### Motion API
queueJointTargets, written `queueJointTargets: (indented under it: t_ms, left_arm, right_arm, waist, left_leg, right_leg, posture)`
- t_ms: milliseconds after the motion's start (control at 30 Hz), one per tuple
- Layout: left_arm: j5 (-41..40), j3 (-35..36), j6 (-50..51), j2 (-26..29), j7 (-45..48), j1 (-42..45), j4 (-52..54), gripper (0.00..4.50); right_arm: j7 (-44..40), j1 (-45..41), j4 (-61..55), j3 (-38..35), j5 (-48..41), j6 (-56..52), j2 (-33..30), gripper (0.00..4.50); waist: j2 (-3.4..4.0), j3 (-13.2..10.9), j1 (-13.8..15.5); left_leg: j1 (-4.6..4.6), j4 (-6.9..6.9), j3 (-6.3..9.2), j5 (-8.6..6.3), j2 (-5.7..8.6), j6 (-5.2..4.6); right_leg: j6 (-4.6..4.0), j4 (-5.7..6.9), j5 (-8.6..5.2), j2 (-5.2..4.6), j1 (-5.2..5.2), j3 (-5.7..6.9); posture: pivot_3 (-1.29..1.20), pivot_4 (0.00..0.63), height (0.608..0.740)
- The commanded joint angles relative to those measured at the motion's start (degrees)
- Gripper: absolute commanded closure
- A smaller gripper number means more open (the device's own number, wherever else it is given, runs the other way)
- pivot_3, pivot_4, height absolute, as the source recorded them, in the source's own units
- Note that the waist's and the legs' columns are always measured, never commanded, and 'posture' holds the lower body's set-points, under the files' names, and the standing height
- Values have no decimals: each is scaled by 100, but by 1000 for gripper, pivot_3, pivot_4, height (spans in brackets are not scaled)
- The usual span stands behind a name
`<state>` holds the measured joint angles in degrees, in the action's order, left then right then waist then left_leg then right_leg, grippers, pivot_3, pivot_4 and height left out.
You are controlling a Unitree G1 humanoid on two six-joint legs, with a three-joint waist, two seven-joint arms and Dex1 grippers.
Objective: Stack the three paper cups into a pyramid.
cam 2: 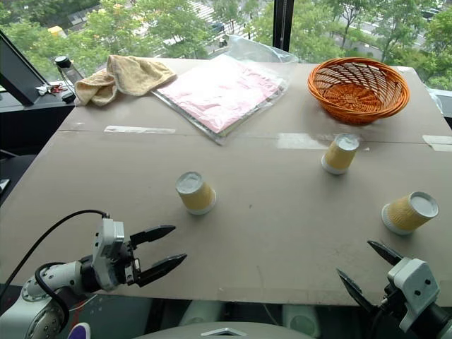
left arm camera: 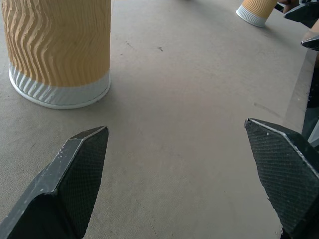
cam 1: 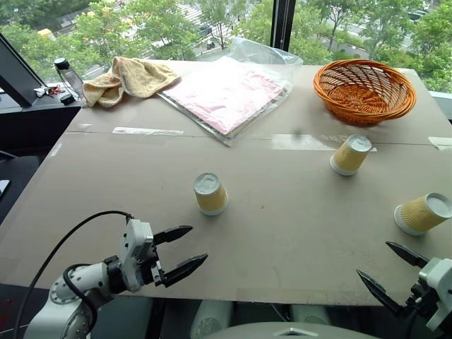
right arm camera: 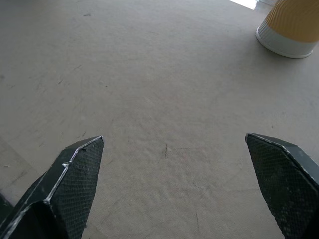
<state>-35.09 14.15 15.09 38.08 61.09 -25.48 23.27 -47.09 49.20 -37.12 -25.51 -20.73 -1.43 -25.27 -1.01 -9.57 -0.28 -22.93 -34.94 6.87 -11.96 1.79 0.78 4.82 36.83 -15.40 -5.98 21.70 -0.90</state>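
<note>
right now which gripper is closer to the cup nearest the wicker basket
Right. The right gripper sits open at the table's near right edge, below that cup. The left gripper, also open, is at the near left, farther off, with another cup just ahead.

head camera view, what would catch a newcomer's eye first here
Three yellow paper cups stand upside down and apart on the table: one near the left gripper, one before the orange wicker basket, one by the right edge. Both grippers, the right gripper too, hang open and empty at the near edge.
</note>
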Motion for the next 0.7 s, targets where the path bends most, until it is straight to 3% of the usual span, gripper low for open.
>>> queueJointTargets:
  t_ms: [33,233,467,700]
  left_arm:
    - [-19,112,-166,-63,-29,258,-136,26]
    - [-58,283,-218,-236,-320,1059,-727,26]
    - [302,8,-177,-59,-457,1827,-998,26]
    - [754,-600,-346,-104,-304,2761,-1458,26]
  right_arm:
    - [51,-238,-197,125,-164,141,33,0]
    - [245,-1075,-888,847,-476,-335,-198,0]
    - [187,-1063,-1551,982,-998,-813,-716,0]
    - [47,-563,-1760,998,-914,-614,-730,0]
  waist:
    - [0,0,2]
    - [6,12,7]
    - [4,9,90]
    - [-1,12,108]
  left_leg:
    - [0,0,0,0,0,0]
    - [9,-7,-1,0,-15,0]
    - [-4,-8,-31,2,-2,-4]
    - [0,-18,-28,3,-6,-5]
  right_leg:
    - [1,0,0,0,0,0]
    - [5,3,0,9,-3,17]
    - [-17,-1,14,23,-4,19]
    - [-12,2,12,34,-9,24]
  posture:
    - [0,150,740]
    - [0,150,740]
    - [0,150,740]
    - [0,150,740]
